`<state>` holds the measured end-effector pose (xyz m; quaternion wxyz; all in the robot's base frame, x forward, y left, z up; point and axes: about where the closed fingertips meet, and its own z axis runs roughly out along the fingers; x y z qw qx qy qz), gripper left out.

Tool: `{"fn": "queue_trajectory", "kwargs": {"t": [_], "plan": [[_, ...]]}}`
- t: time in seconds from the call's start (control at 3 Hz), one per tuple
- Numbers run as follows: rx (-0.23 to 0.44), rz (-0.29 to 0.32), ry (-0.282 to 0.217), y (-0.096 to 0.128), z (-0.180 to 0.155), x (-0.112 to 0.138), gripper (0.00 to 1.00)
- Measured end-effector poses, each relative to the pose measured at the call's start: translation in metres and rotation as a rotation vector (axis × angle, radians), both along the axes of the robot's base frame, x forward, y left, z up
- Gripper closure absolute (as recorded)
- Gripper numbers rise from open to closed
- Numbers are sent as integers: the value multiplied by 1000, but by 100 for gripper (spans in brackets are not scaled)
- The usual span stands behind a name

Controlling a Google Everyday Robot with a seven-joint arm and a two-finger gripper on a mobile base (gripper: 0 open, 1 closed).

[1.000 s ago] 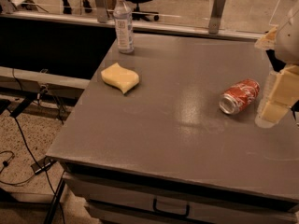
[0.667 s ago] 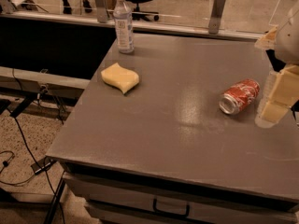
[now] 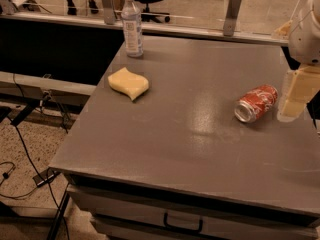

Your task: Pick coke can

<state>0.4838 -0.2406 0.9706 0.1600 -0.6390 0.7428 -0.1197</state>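
Observation:
The coke can (image 3: pixel 256 103) is red with white lettering and lies on its side on the grey table (image 3: pixel 175 134), right of centre, its silver end facing the front left. My gripper (image 3: pixel 295 96) hangs at the right edge of the view, just right of the can and apart from it, with a pale finger (image 3: pixel 296 94) pointing down well above the table top. The arm's white body shows above it.
A clear water bottle (image 3: pixel 132 24) with a white cap stands upright at the table's back left. A yellow sponge (image 3: pixel 129 82) lies left of centre. A glass rail runs behind the table. The table has drawers at its front, with cables on the floor to the left.

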Motion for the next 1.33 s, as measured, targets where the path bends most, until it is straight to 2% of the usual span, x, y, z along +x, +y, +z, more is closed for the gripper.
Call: {"fn": "queue_trajectory", "kwargs": {"t": [0.33, 0.67, 1.0, 1.33], "plan": [[-63, 96, 0, -13, -8, 21, 0], [-77, 127, 1, -14, -10, 23, 0], [-61, 163, 15, -13, -12, 26, 0], [-53, 280, 58, -10, -25, 40, 0]]}}
